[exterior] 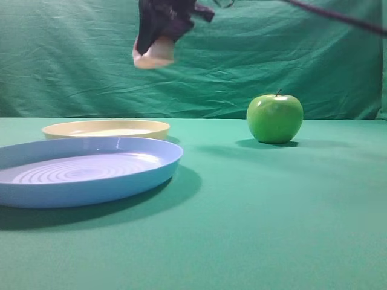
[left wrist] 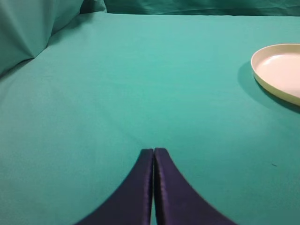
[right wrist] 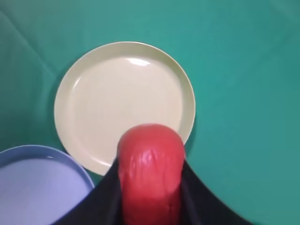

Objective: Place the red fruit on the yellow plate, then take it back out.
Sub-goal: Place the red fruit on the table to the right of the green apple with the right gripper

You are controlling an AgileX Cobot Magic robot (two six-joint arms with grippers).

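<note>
My right gripper is shut on the red fruit, which fills the gap between its dark fingers. It hangs high in the air above the pale yellow plate, whose bowl lies bare below. From the exterior high view the right gripper is at the top with the fruit's pale underside showing, well above the yellow plate. My left gripper is shut with nothing in it, low over the green cloth, the yellow plate off to its right.
A larger light blue plate with a ringed centre lies in front of the yellow one, its rim close beside it. A green apple stands on the cloth at the right. A green backdrop hangs behind.
</note>
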